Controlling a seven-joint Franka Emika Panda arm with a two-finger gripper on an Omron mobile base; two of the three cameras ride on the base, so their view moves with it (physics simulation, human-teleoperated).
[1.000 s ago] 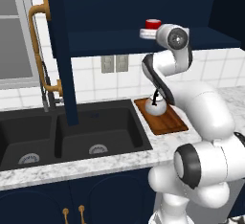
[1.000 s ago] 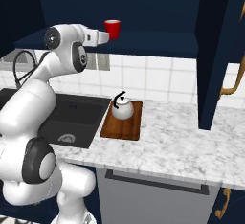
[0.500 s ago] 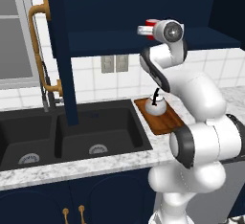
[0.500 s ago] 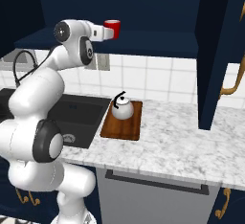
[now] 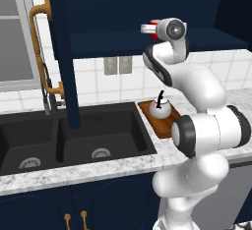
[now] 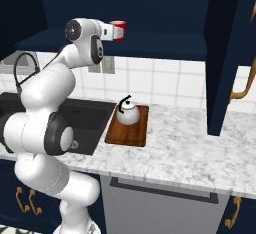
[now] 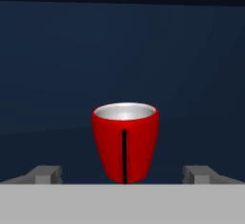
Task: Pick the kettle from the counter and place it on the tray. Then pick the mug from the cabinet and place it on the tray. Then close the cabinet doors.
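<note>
The red mug stands upright on the navy shelf of the open upper cabinet, its handle edge-on toward the hand. My gripper is open, level with the mug's middle. One of its fingers lies well to each side, neither touching. From the side, the gripper meets the mug at the shelf's front. Below, the white kettle sits on the reddish-brown tray on the marble counter. Both cabinet doors stand open, the left and the right.
The black double sink and its faucet lie left of the tray. The open doors' brass handles jut out on both sides of the arm. Navy lower cabinets run under the counter.
The arm has lifted and stretched the hand forward into the cabinet, closing the gap until the open fingers flank the mug. Kettle and tray have not moved.
</note>
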